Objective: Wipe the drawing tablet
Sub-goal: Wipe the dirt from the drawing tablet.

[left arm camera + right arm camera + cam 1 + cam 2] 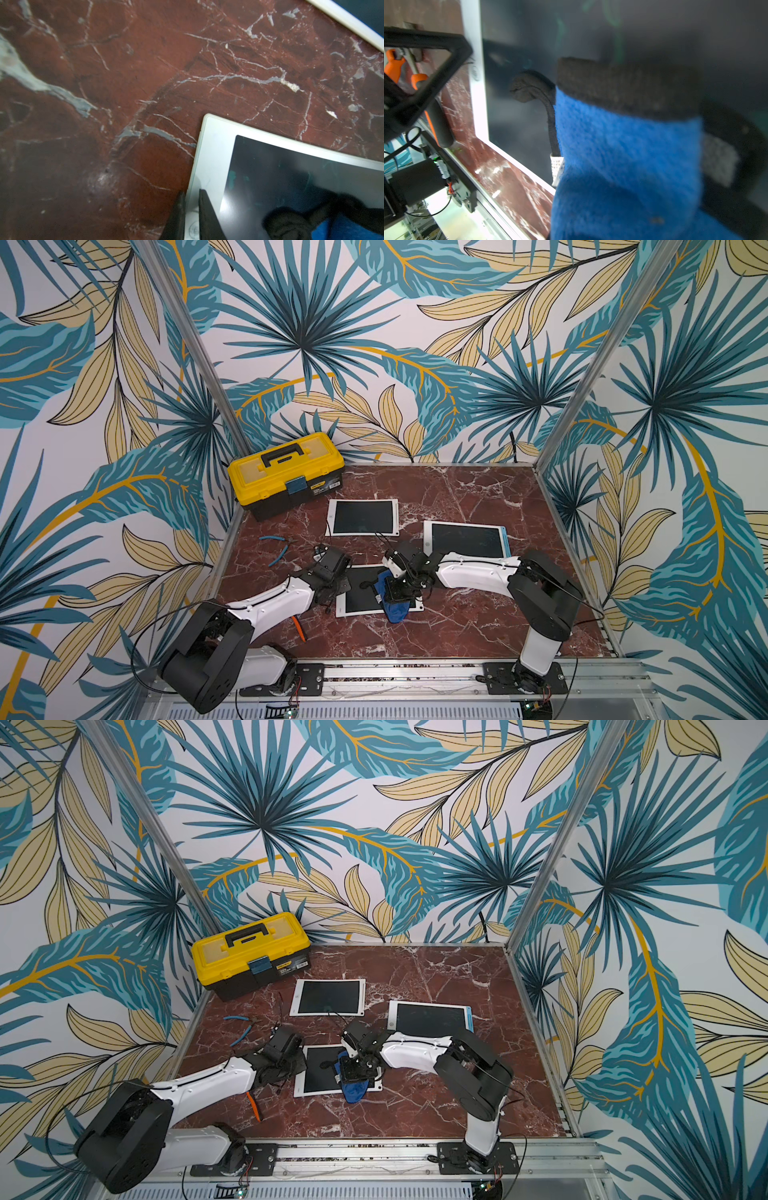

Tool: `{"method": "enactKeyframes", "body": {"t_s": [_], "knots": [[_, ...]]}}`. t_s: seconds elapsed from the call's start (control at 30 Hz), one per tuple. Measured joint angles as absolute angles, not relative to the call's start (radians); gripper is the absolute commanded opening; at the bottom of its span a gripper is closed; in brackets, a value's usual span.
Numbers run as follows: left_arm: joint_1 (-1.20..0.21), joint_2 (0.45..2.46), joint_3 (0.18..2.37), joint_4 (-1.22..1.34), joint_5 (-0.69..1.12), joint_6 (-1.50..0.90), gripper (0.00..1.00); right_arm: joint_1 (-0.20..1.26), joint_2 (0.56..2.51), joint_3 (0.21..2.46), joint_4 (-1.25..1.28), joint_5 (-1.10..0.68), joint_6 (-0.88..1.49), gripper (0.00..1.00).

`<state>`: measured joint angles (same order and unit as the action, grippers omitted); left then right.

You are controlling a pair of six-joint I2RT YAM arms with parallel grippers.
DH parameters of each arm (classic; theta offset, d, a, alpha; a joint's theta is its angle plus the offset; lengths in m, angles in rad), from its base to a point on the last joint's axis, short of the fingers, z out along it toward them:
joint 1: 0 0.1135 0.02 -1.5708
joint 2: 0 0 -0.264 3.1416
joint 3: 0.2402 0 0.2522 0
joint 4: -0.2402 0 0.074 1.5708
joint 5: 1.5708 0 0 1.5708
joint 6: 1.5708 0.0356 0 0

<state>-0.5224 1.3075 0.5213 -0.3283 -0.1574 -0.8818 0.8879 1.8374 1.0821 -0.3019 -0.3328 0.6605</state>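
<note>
Drawing tablet (359, 600) lies flat on desk (457, 614), near front-centre, between the two arms, white bezel, dark screen. Faint green marks on the screen in right wrist view.

Left gripper (191, 199): jaws nearly together, only a thin gap. It sits at the tablet's short edge on the left arm's side. One finger (207, 218) is over the white bezel and the other is just off the edge over the desk, w/ a bezel strip showing between them. Reads as a pinch on the tablet edge, but the contact under the tips isn't fully visible.

Right gripper (397, 593): pressed together on blue cloth (623, 155), pointing down over the tablet's side toward the right arm. The cloth has black trim and a white tag, and it's bunched under the gripper. It rests on the screen and hangs past the tablet's near edge onto the desk in both top views. The cloth's black loop (529, 87) lies on the screen.

Other stuff, all apart from both grippers:
- yellow toolbox (286, 472), back-left corner, lid closed
- 2nd tablet (362, 517), behind, centre
- 3rd tablet (467, 540), blue-edged, partly under the right arm
- blue-handled pliers (276, 549), on the left
- orange-handled tool (298, 626), partly hidden by the left arm
</note>
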Motion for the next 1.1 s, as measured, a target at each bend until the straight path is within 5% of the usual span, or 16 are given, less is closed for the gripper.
{"method": "enactKeyframes", "body": {"t_s": [0.43, 0.77, 1.1], "knots": [[-0.522, 1.315, 0.521, -0.325, -0.157, -0.879, 0.14, 0.906, 1.928, 1.179, -0.273, -0.381, 0.700, 0.00], [-0.522, 1.336, 0.523, -0.279, -0.140, -0.879, 0.14, 0.754, 1.742, 0.955, -0.276, -0.363, 0.669, 0.00], [-0.522, 1.336, 0.522, -0.272, -0.138, -0.879, 0.14, 0.757, 1.691, 0.908, -0.295, -0.349, 0.654, 0.00]]}}
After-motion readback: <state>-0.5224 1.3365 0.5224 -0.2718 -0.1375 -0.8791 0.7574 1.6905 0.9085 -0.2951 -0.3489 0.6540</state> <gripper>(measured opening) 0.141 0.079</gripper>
